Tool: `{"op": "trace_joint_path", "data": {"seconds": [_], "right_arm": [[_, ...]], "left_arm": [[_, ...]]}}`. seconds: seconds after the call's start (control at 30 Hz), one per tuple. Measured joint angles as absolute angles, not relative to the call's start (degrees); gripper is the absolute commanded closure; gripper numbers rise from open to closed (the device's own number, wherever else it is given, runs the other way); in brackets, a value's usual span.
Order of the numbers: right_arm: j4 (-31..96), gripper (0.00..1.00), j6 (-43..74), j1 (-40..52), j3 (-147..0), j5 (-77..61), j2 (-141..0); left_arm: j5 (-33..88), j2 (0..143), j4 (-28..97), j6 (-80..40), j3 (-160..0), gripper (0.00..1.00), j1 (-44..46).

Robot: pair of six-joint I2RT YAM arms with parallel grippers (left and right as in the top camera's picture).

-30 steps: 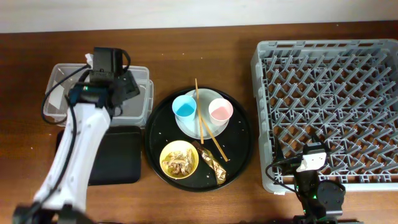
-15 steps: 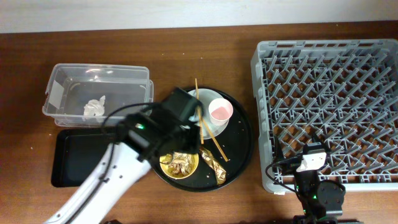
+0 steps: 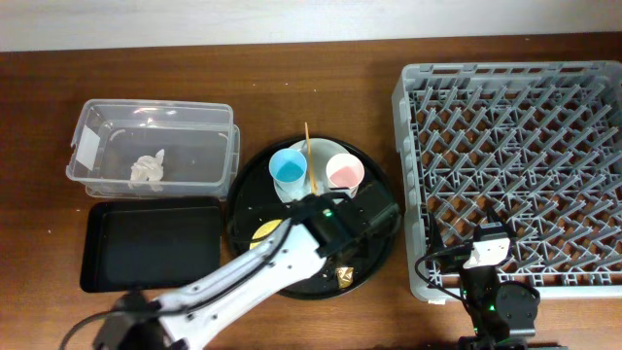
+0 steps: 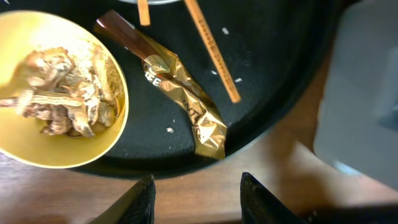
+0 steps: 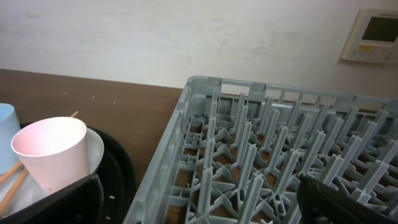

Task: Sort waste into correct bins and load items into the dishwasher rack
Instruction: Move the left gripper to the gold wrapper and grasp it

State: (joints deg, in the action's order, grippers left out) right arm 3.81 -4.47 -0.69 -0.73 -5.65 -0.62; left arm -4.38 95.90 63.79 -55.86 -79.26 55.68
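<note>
Overhead: a crumpled tissue lies in the clear tub at far left. Over the round tray, the left gripper hovers with fingers apart, holding nothing, just beside the gold foil wrapper and yellow bowl. The right gripper, spread wide, sits at the rack's near edge.

The left arm reaches diagonally from the near-left edge toward the middle, white link stretched out. The left gripper points down, its dark fingers partly spread with nothing between them. The right arm sits folded at the near-right edge. The right gripper is spread wide and empty.
</note>
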Motion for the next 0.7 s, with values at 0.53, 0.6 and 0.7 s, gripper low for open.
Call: {"op": "trace_joint_path", "data": {"seconds": [0.53,0.6,0.7], "right_arm": [[3.8,0.01,-4.5,-0.7,-0.7,-5.7,-0.6],[3.8,0.01,-4.5,-0.7,-0.7,-5.7,-0.6],[3.8,0.02,-4.5,-0.7,-0.7,-5.7,-0.6]], "left_arm": [[-6.1,107.4,58.4,-61.5,-79.3,0.57,54.7],[-6.0,107.4,58.4,-62.8,-79.3,0.58,54.6],[-6.0,107.5,58.2,-65.4,-79.2,0.64,54.6]]}}
